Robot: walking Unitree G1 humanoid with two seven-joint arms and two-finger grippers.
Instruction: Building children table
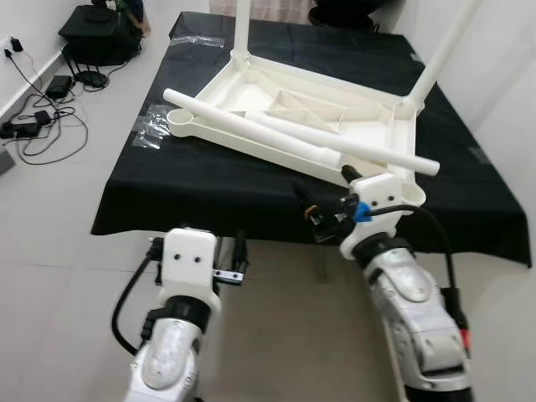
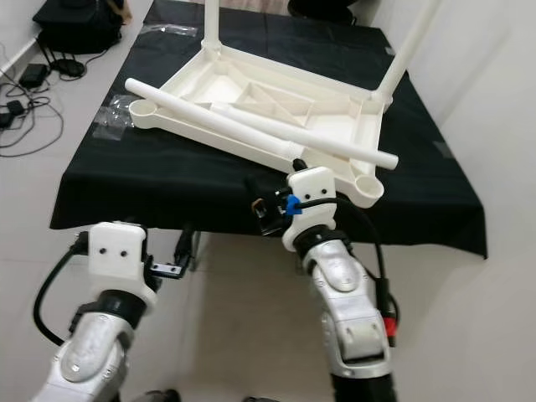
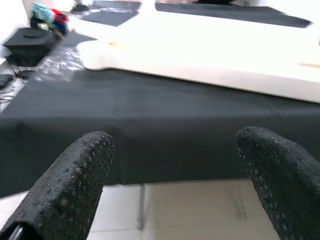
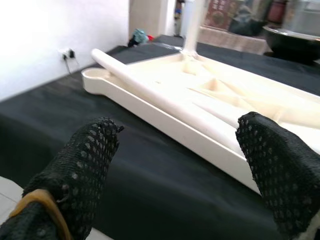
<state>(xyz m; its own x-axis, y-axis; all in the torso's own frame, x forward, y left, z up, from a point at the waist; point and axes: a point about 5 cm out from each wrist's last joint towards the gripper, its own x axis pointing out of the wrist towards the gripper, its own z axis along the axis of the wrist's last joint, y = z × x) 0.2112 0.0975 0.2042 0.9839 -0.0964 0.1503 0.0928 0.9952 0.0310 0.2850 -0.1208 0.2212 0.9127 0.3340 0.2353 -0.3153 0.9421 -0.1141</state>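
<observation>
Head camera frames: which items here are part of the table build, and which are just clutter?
Part of the build:
- upturned white tabletop
- two fitted legs
- two loose legs lying across it

Clutter:
- plastic wrap on the black cloth
- cables and adapters on the floor
- black box

The head's two eyes looked forward and down over the upturned white table [image 1: 310, 117]; both wrist cameras, seemingly low near the cloth's [image 3: 150, 115] edge, shared it.
</observation>
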